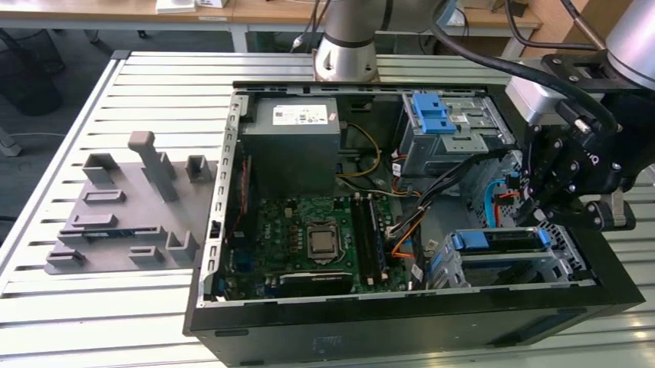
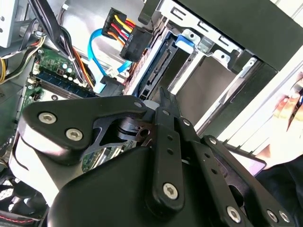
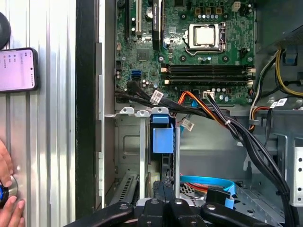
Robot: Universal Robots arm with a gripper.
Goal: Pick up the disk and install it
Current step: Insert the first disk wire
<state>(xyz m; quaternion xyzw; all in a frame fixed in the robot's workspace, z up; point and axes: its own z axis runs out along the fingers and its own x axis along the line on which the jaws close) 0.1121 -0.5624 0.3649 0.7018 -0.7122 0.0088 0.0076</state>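
Disk set upright in the drive cage, gripper at its edge.
Gripper fingers are seen drawn together, nothing clamped between them. Pick-up and insertion are judged done; whether the blue bracket is fully latched cannot be told. Beyond the cage, the motherboard is seen.

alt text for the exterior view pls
A robot arm's gripper hangs over an open computer case at the exterior view's right, just above the disk in its blue bracket, seated in a drive cage. The case lies on a slatted metal table beside a grey fixture.
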